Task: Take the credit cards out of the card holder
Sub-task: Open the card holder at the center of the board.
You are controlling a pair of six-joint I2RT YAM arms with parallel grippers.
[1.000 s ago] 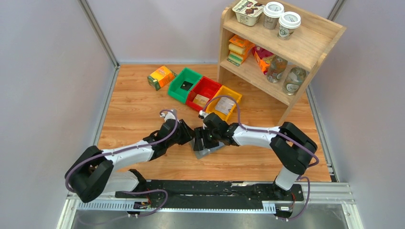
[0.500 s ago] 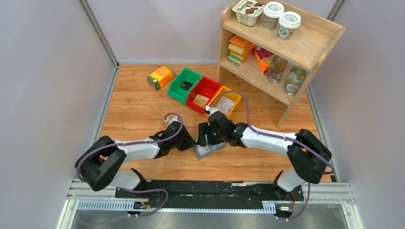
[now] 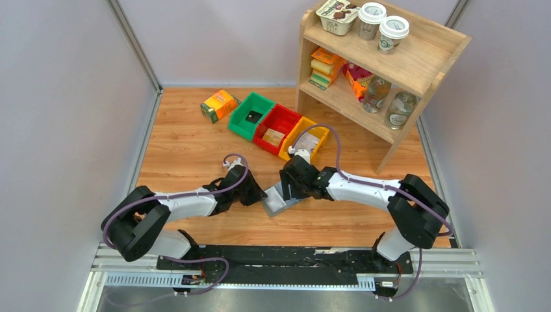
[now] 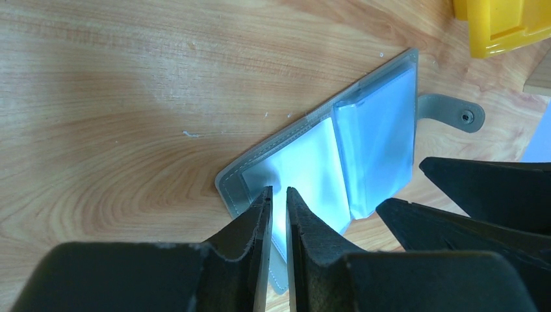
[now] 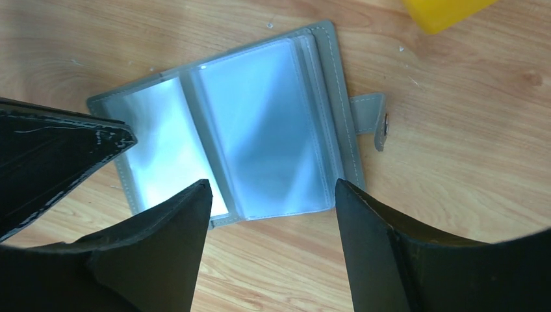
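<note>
The grey card holder (image 3: 278, 199) lies open on the wooden table, its clear blue-grey pockets up and its snap tab (image 5: 373, 121) sticking out to the side. It also shows in the left wrist view (image 4: 344, 149) and the right wrist view (image 5: 247, 149). No card shows in the pockets. My left gripper (image 4: 278, 190) is shut, with its tips on the holder's left page near the corner. My right gripper (image 5: 271, 184) is open and empty, straddling the holder's near edge. A small black flat thing (image 3: 253, 117), perhaps a card, lies in the green bin.
Green (image 3: 242, 120), red (image 3: 286, 118) and yellow (image 3: 316, 132) bins stand in a row behind the holder. An orange-green carton (image 3: 219, 105) lies left of them. A wooden shelf (image 3: 383, 71) with cups, jars and packets stands at the back right.
My right gripper has drawn back to the right over the holder, which now lies flatter and more open. My left arm sank lower within the last second.
</note>
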